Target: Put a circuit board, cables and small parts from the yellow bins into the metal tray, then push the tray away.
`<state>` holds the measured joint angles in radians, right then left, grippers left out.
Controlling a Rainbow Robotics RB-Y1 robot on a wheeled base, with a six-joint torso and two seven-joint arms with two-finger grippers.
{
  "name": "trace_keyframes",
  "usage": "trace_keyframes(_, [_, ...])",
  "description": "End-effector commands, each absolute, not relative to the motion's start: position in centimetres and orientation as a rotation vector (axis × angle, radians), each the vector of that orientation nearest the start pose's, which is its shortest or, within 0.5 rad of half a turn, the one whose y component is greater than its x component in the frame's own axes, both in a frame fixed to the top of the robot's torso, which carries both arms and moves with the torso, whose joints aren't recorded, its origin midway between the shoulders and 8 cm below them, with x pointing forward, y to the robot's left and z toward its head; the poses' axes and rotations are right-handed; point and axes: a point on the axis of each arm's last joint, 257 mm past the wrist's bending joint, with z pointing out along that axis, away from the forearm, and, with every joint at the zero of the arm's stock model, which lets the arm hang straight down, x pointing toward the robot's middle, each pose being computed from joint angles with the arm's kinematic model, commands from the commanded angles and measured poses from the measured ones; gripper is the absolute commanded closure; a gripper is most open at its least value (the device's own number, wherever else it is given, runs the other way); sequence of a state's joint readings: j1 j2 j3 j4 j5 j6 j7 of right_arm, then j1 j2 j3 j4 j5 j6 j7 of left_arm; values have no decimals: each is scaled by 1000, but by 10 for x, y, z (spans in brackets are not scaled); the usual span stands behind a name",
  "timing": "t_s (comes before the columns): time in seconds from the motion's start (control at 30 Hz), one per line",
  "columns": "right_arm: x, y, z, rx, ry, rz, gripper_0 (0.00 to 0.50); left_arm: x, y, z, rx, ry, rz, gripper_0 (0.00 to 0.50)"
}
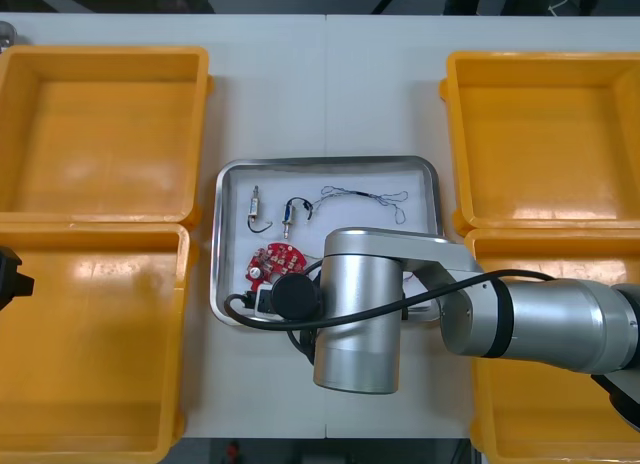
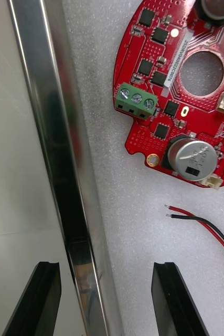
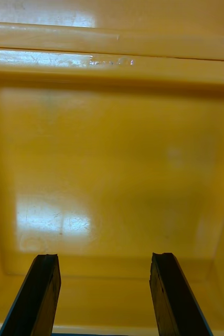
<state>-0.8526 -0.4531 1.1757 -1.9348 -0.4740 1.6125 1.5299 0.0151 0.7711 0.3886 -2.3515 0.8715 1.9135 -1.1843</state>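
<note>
Light counter (image 1: 330, 84): right gripper (image 2: 106, 266), fingers apart, straddles the rim of the metal tray (image 1: 325, 162); left gripper (image 3: 104, 257), fingers apart, hangs over the near-left yellow bin (image 1: 90, 334).

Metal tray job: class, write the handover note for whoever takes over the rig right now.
Right gripper: open, holding nothing, straddling the metal tray rim beside the red circuit board, one finger inside and one outside.
Left gripper: open, holding nothing, over a yellow bin on the robot's left.
In the tray: the board, red and black cable, blue and white cable, small metal parts.
Done: loading, by the look of it.
Left: push the tray away.
</note>
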Motion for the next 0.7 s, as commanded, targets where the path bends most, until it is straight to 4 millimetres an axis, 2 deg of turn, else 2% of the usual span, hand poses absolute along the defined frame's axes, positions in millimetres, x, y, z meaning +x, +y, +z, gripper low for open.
trace_keyframes(0.03, [368,10,-294,-1863,1926,-403,0,322,389,-166,-2,2678,117,0])
trace_keyframes(0.27, [366,13,-295,-1870,1917,-397,0,322,389,-166,-2,2678,117,0])
trace_keyframes(0.3, [366,13,-295,-1870,1918,-399,20,322,389,-166,-2,2678,117,0])
trace_keyframes(0.33, [366,13,-295,-1870,1918,-396,146,322,389,-166,-2,2678,117,0])
trace_keyframes(0.37, [366,14,-295,-1872,1915,-396,245,322,389,-166,-2,2678,117,0])
trace_keyframes(0.4, [366,13,-296,-1872,1919,-399,365,322,389,-166,-2,2678,117,0])
trace_keyframes(0.47, [365,13,-296,-1873,1920,-397,487,322,389,-166,-2,2678,117,0])
trace_keyframes(0.5, [365,13,-296,-1873,1920,-397,500,322,389,-166,-2,2678,117,0])
trace_keyframes(0.7, [367,12,-295,-1865,1922,-400,500,322,389,-166,-2,2678,117,0])
